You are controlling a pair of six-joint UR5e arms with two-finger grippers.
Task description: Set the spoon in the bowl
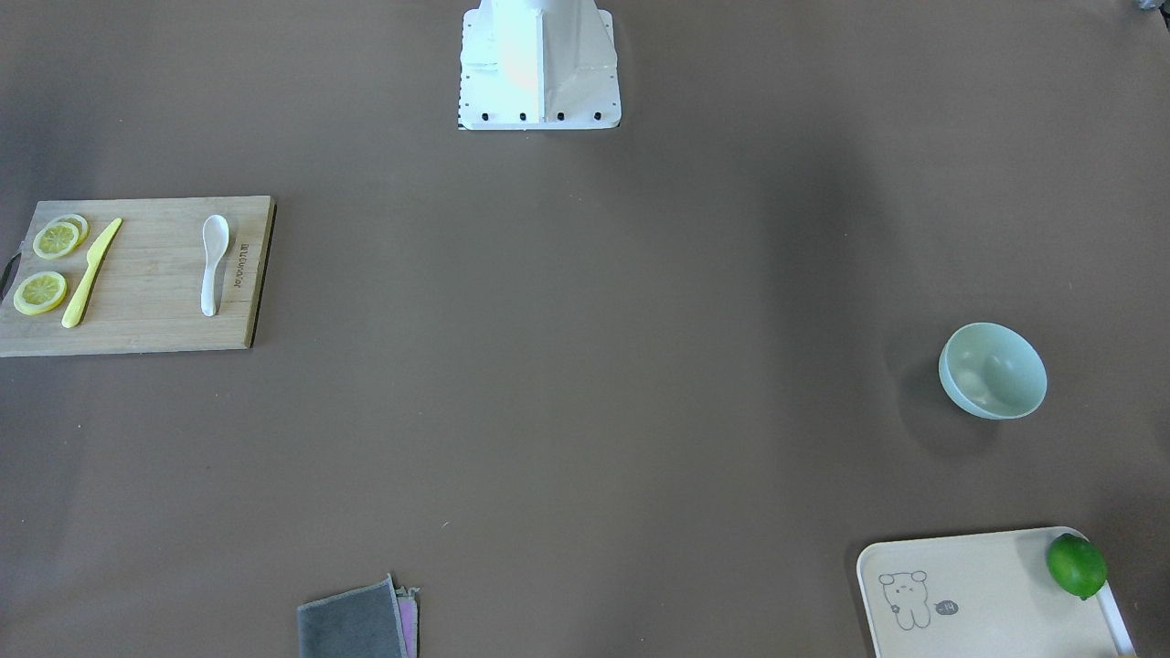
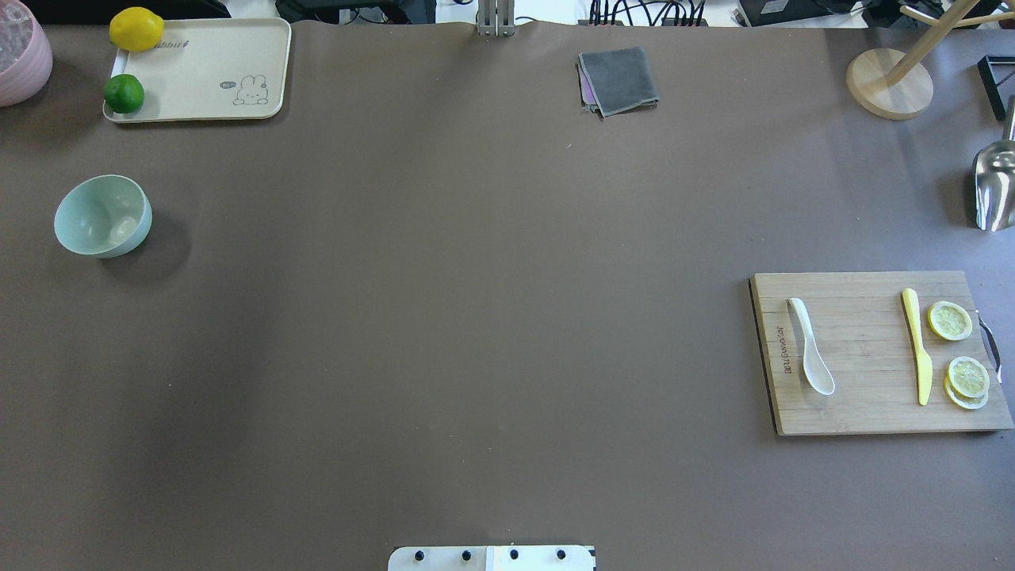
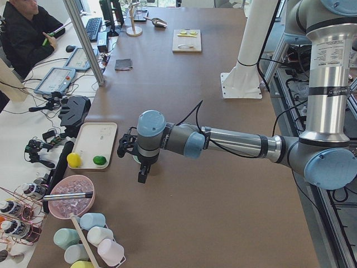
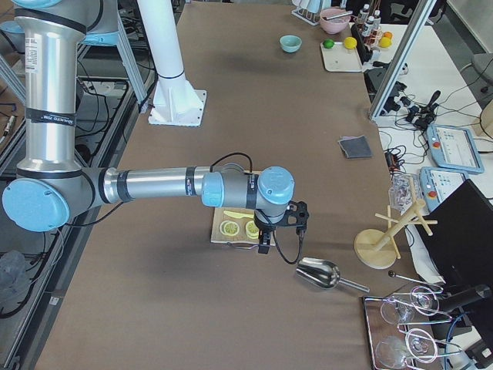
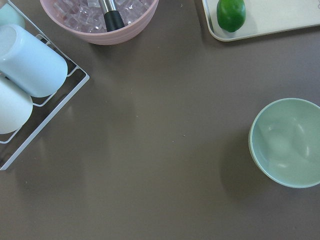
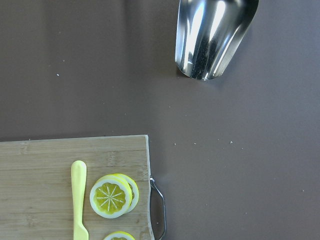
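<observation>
Zero progress so far, I'd say. The spoon (image 2: 810, 346) lies flat on the cutting board (image 2: 864, 412), along the board's edge nearest the table's (image 2: 476, 317) middle. The bowl (image 2: 103, 216) sits empty by the table's left edge, well apart from it. The right gripper (image 4: 263, 245) hangs over the board's opposite edge, above the lemon slices (image 6: 111, 195), and the left gripper (image 3: 143, 174) hovers near the bowl. Both are spread open. Next up, probably: slide the right one across past the knife (image 2: 916, 345), drop down and pinch the spoon's thick handle.
</observation>
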